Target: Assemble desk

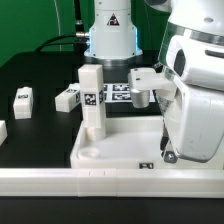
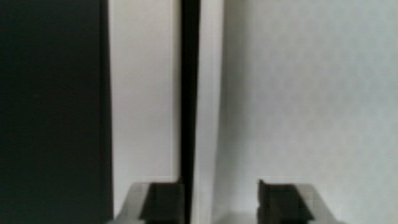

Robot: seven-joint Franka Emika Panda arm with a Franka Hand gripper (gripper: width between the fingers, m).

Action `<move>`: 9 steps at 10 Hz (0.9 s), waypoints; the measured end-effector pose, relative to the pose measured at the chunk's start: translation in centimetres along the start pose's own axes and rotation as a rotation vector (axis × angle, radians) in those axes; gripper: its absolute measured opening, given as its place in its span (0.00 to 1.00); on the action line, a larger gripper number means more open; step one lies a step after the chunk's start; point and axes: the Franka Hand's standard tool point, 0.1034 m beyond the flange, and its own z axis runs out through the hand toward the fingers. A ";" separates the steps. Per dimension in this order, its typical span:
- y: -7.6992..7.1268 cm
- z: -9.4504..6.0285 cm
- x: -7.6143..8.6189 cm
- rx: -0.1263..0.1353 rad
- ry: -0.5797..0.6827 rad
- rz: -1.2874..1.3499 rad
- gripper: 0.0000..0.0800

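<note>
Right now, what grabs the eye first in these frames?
A single leg stands upright in the desk top, near its far corner on the exterior view's left. The bulky white arm fills the exterior view's right, and the wrist view shows its gripper with jaws nearly closed. Two loose legs lie on the black table further left.

The black table (image 1: 40,70) bears the desk top (image 1: 125,143) just behind the long rail (image 1: 60,182), a loose leg (image 1: 22,97) and a second leg (image 1: 67,98) toward the exterior view's left, the marker board (image 1: 117,93) farther back
</note>
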 end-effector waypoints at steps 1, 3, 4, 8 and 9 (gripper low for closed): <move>0.2 -0.4 -0.2 -0.006 0.000 0.014 0.37; 0.7 -1.6 -0.9 -0.020 -0.005 0.035 0.63; 1.0 -2.3 -1.6 -0.029 -0.014 0.036 0.77; 1.0 -3.4 -2.9 -0.040 -0.040 0.021 0.81; 1.0 -3.3 -2.9 -0.040 -0.040 0.022 0.81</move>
